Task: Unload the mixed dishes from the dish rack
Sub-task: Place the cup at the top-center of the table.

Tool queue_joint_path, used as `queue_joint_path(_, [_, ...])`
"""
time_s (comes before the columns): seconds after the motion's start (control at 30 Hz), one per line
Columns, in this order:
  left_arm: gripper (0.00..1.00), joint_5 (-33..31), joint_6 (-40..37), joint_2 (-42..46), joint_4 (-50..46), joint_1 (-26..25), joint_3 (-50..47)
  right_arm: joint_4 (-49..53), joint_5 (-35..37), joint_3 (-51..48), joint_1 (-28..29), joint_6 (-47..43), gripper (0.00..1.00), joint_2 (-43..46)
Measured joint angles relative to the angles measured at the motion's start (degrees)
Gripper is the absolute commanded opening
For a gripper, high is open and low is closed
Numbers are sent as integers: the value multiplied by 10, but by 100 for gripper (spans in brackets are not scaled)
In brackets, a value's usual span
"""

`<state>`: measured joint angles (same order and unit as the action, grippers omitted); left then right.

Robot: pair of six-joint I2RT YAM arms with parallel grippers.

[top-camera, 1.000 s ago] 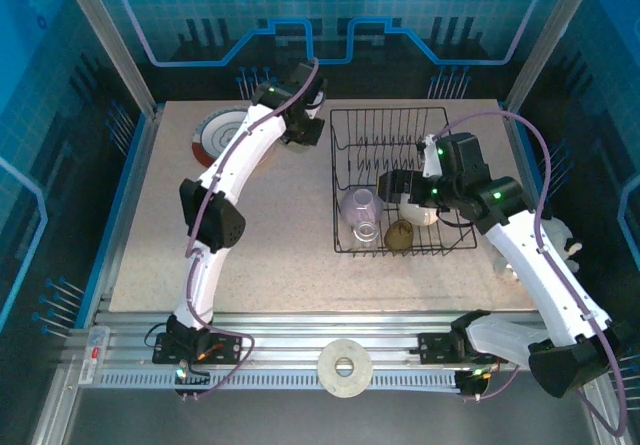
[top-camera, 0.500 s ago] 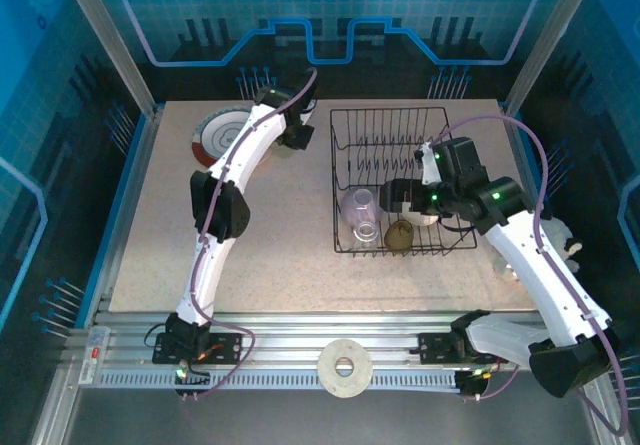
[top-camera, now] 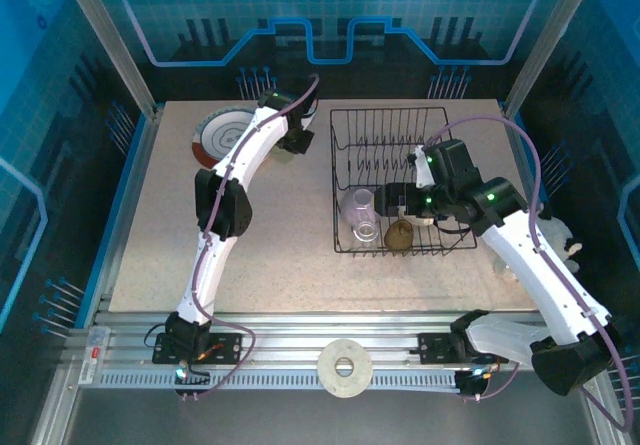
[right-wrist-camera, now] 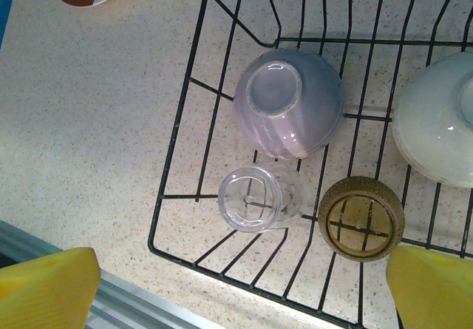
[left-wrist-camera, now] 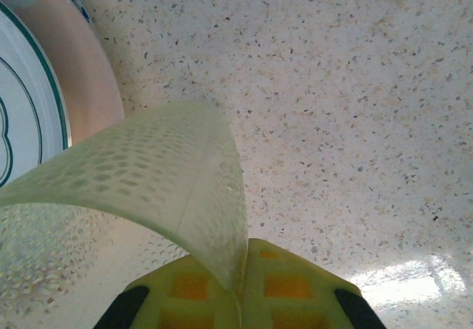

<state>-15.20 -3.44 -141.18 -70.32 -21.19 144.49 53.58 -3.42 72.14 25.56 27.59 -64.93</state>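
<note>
Inside wire rack (right-wrist-camera: 179, 114), domed lilac cup (right-wrist-camera: 288, 103) (upturned)

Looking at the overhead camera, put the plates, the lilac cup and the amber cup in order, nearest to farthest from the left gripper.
1. The plates, on the table just left of the left gripper.
2. The lilac cup, in the near-left part of the rack.
3. The amber cup, at the rack's near edge, further right.

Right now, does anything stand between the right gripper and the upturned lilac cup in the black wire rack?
Nothing visible. The open right gripper hangs above the upturned lilac cup; the clear cup and amber cup stand beside it.
</note>
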Motion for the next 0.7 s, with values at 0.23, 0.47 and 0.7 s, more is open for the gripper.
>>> queue_joint_path(0.23, [2,0,0,-13,1,0,0,0,2,0,3,5,100,0])
queue_joint_path(0.47, [16,0,-2,-14,2,0,-3,0,5,0,3,5,100,1])
queue_joint_path(0.7, [31,0,-2,-14,4,0,-3,7,5,0,3,5,100,2])
